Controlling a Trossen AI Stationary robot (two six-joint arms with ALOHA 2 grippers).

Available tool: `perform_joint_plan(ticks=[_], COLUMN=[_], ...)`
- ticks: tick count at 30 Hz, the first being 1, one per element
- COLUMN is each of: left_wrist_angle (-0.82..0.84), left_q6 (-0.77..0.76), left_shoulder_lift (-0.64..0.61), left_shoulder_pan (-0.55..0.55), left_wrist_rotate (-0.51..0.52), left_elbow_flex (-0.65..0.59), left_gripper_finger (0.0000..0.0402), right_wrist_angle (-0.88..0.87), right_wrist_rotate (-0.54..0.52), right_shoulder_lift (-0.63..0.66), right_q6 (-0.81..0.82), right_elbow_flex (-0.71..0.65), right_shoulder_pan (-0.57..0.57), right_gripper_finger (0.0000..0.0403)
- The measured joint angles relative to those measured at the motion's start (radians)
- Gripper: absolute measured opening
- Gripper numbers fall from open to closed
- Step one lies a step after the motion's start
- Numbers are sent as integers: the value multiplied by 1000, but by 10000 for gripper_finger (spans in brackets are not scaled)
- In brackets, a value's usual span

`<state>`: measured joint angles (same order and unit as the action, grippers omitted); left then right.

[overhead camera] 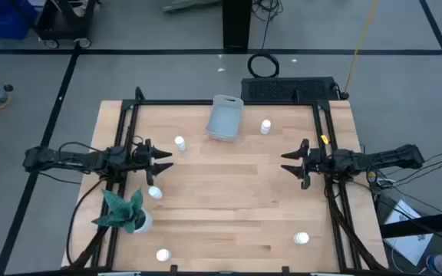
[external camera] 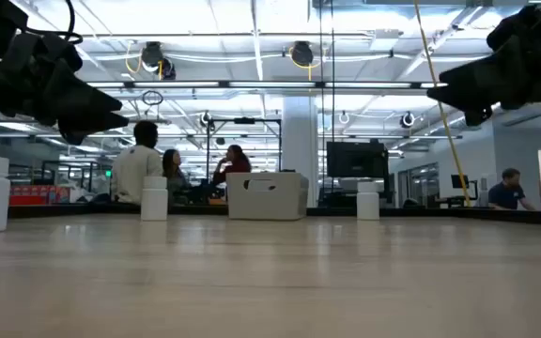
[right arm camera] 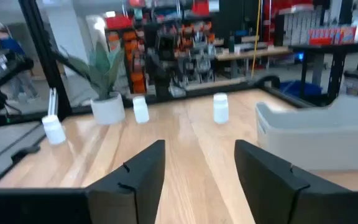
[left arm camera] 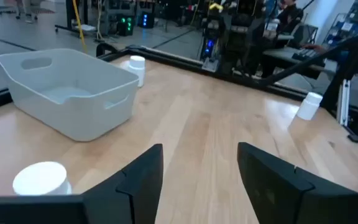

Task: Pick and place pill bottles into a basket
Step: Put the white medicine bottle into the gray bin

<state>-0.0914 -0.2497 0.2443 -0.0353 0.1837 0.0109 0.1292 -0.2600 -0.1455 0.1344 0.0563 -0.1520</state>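
The left pincer (overhead camera: 162, 157) is hovering half open and empty at the wooden table's (overhead camera: 229, 207) left edge. Five tiny white capped pill bottles (overhead camera: 179, 142) are standing scattered, outside the pale grey-blue plastic basket (overhead camera: 225, 119) by the far edge. The right pincer (overhead camera: 290, 162) is waiting likewise at the right edge.

Pill bottle (left arm camera: 41, 178): cut off behind left hand. Basket (right arm camera: 319, 134): clipped at edge, blurred.
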Motion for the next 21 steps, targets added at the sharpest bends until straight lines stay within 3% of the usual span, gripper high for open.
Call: perform_joint_plan(ticks=[15,21], left_wrist_angle=[-34,-39], left_q6=[-18,-18], left_shoulder_lift=[0,0], left_shoulder_pan=[0,0], left_wrist_rotate=[-1,-1], left_elbow_flex=[0,0], left_gripper_finger=[212,212], right_wrist_angle=[-35,58], right_wrist_rotate=[-2,-2], right_shoulder_lift=[0,-1], right_q6=[-17,38], right_elbow_flex=[0,0], right_shoulder_pan=[0,0], right_gripper_finger=[187,187])
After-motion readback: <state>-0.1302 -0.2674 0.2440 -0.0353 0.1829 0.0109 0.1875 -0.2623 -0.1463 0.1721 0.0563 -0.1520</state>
